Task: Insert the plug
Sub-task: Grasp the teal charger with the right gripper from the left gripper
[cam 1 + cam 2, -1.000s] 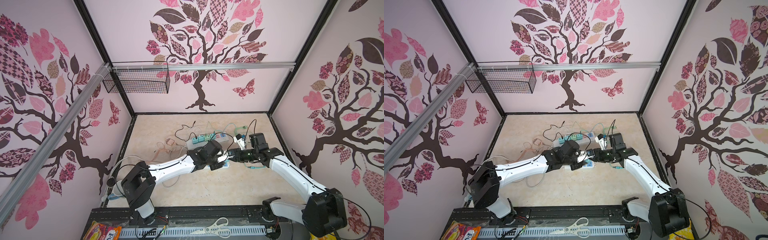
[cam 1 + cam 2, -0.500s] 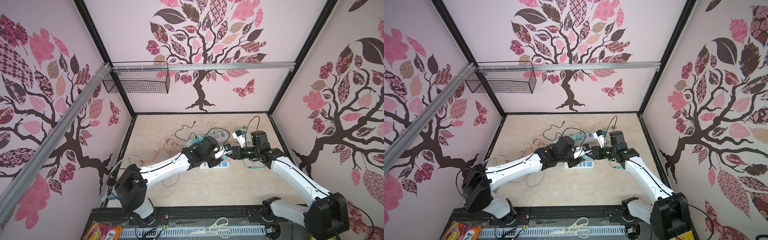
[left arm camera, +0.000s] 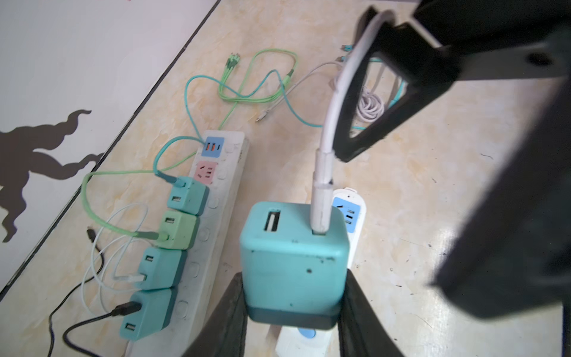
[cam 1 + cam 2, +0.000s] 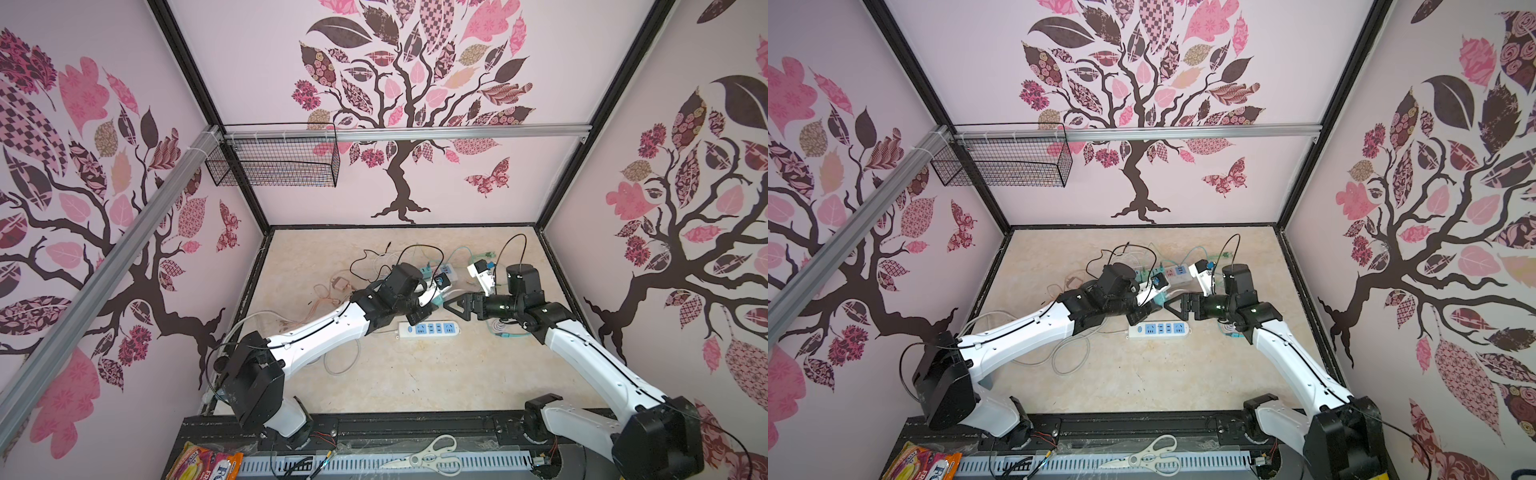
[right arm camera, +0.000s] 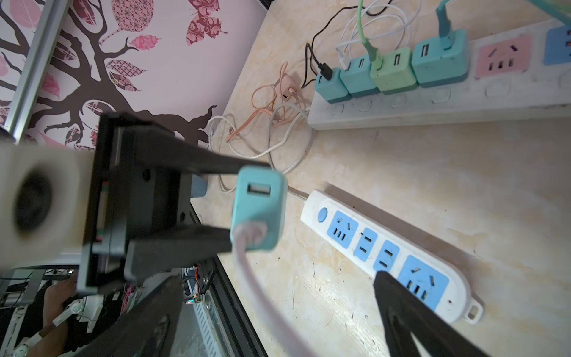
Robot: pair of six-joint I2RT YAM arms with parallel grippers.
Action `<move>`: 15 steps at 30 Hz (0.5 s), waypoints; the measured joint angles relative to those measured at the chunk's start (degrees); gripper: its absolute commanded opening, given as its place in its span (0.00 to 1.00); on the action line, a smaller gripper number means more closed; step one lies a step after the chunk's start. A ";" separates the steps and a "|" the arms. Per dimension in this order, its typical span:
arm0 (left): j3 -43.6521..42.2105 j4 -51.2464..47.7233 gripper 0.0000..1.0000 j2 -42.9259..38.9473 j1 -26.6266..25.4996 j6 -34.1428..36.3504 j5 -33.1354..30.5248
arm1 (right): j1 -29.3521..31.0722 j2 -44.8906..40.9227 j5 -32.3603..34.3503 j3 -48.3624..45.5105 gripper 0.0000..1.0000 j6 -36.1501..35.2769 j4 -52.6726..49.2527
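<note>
- The left hand [image 3: 293, 309] is clenched on a teal USB charger [image 3: 293, 262], gripping two opposite sides and holding it off the counter [image 3: 432, 216], near the middle.
- A white cable [image 3: 327, 123] has its USB plug [image 3: 321, 201] seated in one of the charger's two ports.
- The right hand [image 5: 276, 276] faces it, fingers spread wide and grasping nothing; the cable trails between them.
- A small white power strip [image 5: 386, 247] lies flat on the counter just beneath the charger.
- A long power strip [image 3: 216, 235] carrying four chargers sits toward the far edge.
</note>
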 measured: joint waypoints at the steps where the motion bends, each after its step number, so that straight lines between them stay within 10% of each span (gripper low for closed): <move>1: 0.00 0.00 0.00 0.00 0.33 -0.17 -0.07 | 0.00 -1.49 0.52 -1.53 0.98 0.90 0.96; 15: 0.02 0.70 0.00 0.55 -4.55 5.97 -0.46 | 0.09 -1.49 1.90 -3.61 0.53 11.04 9.03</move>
